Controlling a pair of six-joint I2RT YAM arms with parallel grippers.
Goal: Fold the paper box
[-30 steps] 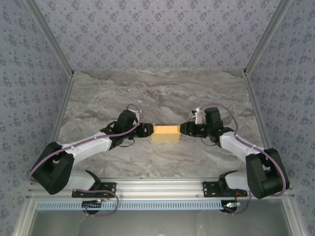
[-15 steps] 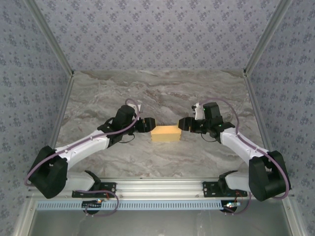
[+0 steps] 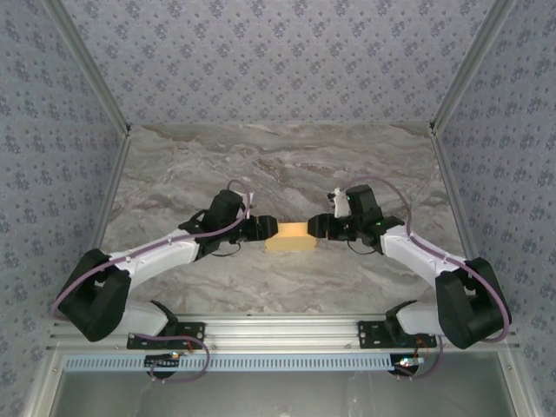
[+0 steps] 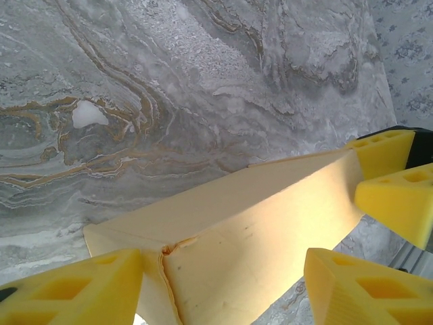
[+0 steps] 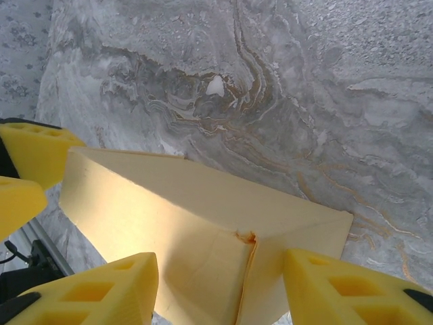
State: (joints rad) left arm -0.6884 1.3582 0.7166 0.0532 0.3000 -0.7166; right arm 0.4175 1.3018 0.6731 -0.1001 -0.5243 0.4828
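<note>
Clearly, the paper box [image 3: 294,234] was already folded up into a small closed shape. It was laid flat near the middle of the table [image 3: 287,165], between the two arms. The step in hand was judged to be the last one, where the two short ends are pushed shut. For the next move, a soft and even push from both sides was thought to be needed. That way the flaps would be tucked in and the thin card would not be bent or slid away.

On the left, the left gripper [image 3: 269,231] was set right at the left end of the box. Its jaws were parted about half way, and the end of the box was taken in between them. In the left wrist view, one of its pads [image 4: 74,284] was seen touching the end flap, beside a small crease. The other pad was just beside the box. No tight squeeze could be made out.

On the right, the right gripper [image 3: 315,228] was set at the right end in the same way. Its jaws were parted too. In the right wrist view, its pads [image 5: 88,291] were placed one on each side of the box corner, very near it. Nothing was seen to be held tight.
</note>
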